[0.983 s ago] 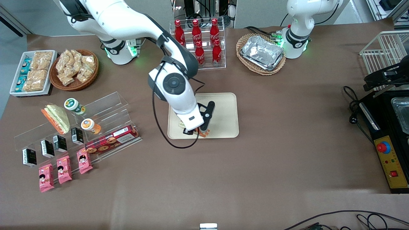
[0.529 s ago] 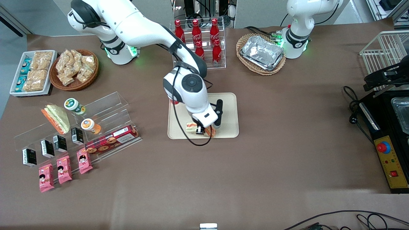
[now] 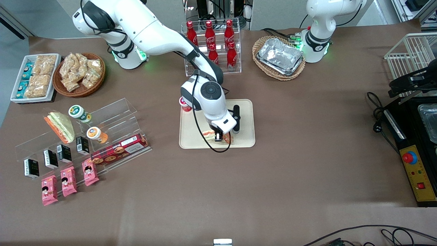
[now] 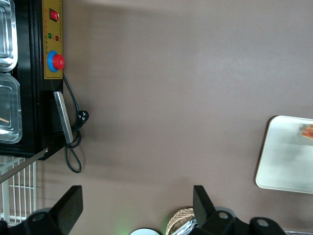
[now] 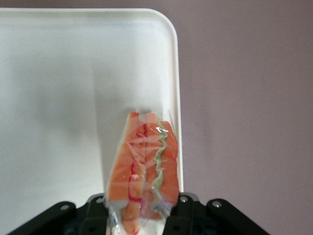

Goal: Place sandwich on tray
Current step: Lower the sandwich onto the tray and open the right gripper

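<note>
My right gripper [image 3: 218, 137] is letting go of the sandwich [image 3: 208, 133], a clear-wrapped wedge with orange-red filling and a thin green strip. It has the sandwich low over the cream tray [image 3: 244, 112], at the part of the tray nearest the front camera. In the right wrist view the sandwich [image 5: 145, 164] sticks out from between the black fingers of the gripper [image 5: 141, 209], its end over the tray [image 5: 73, 73] close to the rim. Whether the sandwich touches the tray I cannot tell. The left wrist view catches the tray [image 4: 283, 159] with an orange bit of the sandwich [image 4: 308, 131].
A small red-topped item [image 3: 185, 104] stands at the tray's edge. A rack of cola bottles [image 3: 213, 44] and a basket of foil trays [image 3: 280, 56] stand farther from the camera. An acrylic shelf holding another sandwich [image 3: 61, 126] lies toward the working arm's end.
The gripper has brought the sandwich down over the tray, shifting only slightly sideways. The fingers are letting go of the sandwich.
</note>
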Controlling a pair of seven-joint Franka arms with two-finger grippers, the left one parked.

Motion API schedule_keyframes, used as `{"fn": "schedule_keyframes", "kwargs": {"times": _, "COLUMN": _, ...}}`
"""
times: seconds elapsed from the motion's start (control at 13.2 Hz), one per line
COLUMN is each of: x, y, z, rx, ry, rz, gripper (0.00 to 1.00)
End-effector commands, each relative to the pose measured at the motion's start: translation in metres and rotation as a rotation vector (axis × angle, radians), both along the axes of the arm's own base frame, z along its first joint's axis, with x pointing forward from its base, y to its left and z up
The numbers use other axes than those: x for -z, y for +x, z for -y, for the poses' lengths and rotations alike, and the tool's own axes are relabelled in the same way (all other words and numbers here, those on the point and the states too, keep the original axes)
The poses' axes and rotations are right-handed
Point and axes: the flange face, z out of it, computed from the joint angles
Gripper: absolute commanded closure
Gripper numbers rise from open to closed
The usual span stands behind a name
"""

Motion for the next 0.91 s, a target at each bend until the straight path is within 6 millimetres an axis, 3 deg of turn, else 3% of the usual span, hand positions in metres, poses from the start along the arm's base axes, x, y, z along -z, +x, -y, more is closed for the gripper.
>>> {"fn": "schedule_keyframes", "kwargs": {"times": 0.0, "x": 0.004, "y": -0.008, "z": -0.006, "rx": -0.036, "ry": 0.001, "rz": 0.026, "gripper": 0.52}}
{"fn": "schedule_keyframes", "kwargs": {"times": 0.15, "x": 0.005, "y": -0.008, "z": -0.006, "rx": -0.033, "ry": 0.0, "rz": 0.025, "gripper": 0.47}}
{"fn": "schedule_keyframes", "kwargs": {"times": 0.23, "x": 0.004, "y": -0.008, "z": -0.006, "rx": -0.03, "ry": 0.002, "rz": 0.025, "gripper": 0.0}}
{"fn": "schedule_keyframes", "kwargs": {"times": 0.6, "x": -0.007, "y": 0.001, "z": 0.001, "rx": 0.005, "ry": 0.017, "rz": 0.023, "gripper": 0.0}}
{"fn": "schedule_keyframes", "kwargs": {"times": 0.83, "x": -0.043, "y": 0.005, "z": 0.007, "rx": 0.014, "ry": 0.011, "rz": 0.03, "gripper": 0.0}}
